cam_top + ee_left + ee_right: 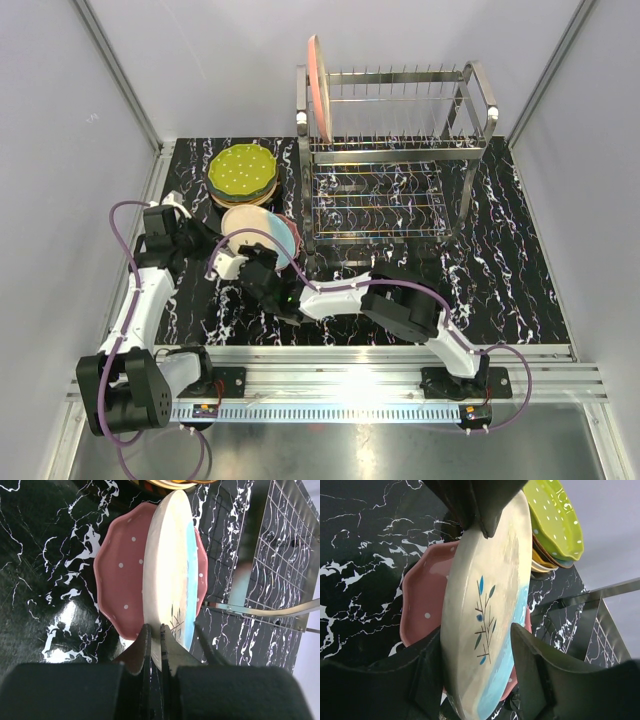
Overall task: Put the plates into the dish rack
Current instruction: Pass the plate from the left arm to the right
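Now left jaws pinch cream plate (165, 565) rim (on edge); right jaws spread astride it.

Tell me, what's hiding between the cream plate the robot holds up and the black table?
A pink dotted plate lies flat there, beneath the upended cream plate; the left wrist view shows it best.

A black bench (520, 280) veined in white is seen. The dish rack (400, 147) is set at its far side. A stack of plates (242, 172) is placed to the left, and a dotted pink plate (122, 590) is laid flat nearer.
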You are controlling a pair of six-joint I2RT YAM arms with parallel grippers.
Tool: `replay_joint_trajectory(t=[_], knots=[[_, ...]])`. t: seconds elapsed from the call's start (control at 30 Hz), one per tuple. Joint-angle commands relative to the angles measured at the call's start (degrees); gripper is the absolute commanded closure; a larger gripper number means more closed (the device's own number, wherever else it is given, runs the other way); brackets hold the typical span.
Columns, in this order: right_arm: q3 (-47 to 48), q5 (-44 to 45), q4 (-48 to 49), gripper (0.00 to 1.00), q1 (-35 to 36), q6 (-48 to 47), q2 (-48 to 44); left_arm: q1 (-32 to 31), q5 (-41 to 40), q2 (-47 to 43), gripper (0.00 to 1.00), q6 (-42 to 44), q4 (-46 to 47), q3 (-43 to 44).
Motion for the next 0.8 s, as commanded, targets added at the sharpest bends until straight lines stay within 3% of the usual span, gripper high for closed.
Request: replay_joint_trajectory(t=[0.0,0.23,0.5,0.57,0.63,0.77], knots=[[3.21,1.61,4.69,0.43,-0.58,-1.69,0.29,-0.22,5.55,-2.36,1.00,0.18,4.02,1.00],[1.37,0.29,4.07,0.64,-0.05,0.59,-3.32,-0.22,6.08,-2.10,1.00,0.27,4.10,1.09],[1.72,0.20,4.07,0.95,0.82,-2.21,-3.67,-0.30,6.17,-2.10,0.98,0.27,4.37,0.91],[1.81,0.81,5.46,1.00,1.44,-3.53,-3.67,-0.30,6.08,-2.10,0.97,0.18,4.45,1.00],[1.90,0.99,6.18,1.00,1.79,-5.64,-3.41,-0.30,6.08,-2.19,0.89,0.36,4.54,1.00],[1.90,2.05,7.50,1.00,2.58,-7.58,-3.58,-0.30,5.99,-2.36,0.87,0.62,4.46,1.09]])
